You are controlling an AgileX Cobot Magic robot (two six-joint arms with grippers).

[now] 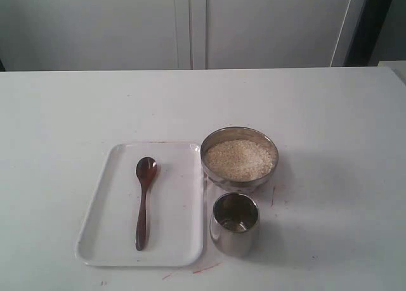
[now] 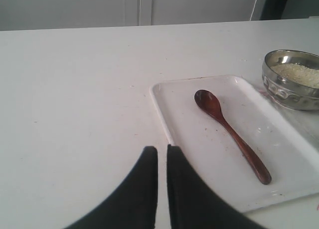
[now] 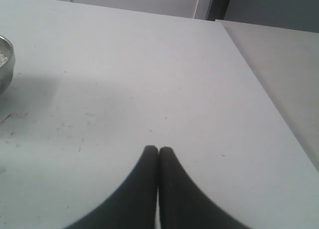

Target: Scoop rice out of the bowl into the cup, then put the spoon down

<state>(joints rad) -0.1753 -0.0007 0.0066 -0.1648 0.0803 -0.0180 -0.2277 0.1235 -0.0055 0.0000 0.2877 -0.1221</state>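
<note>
The dark wooden spoon [image 1: 144,196] [image 2: 232,134] lies flat on a white tray [image 1: 181,240] [image 2: 279,139], its oval bowl pointing away. To the tray's right stands the wide steel bowl [image 1: 240,130] [image 2: 286,92], heaped with pale rice [image 1: 240,159] [image 2: 301,73]. In front of that bowl is the small steel cup [image 1: 235,231]. My left gripper [image 2: 162,148] hovers off the tray's near left corner, fingers almost together with only a thin slit, holding nothing. Over bare table right of the bowl [image 3: 4,64], my right gripper [image 3: 158,149] is shut and empty. Neither gripper shows in the exterior view.
The white table [image 1: 330,113] runs back to grey cabinet doors [image 1: 190,25]. Its right edge [image 3: 259,84] shows in the right wrist view. Red marks sit on the table by the tray's front corner [image 1: 206,267].
</note>
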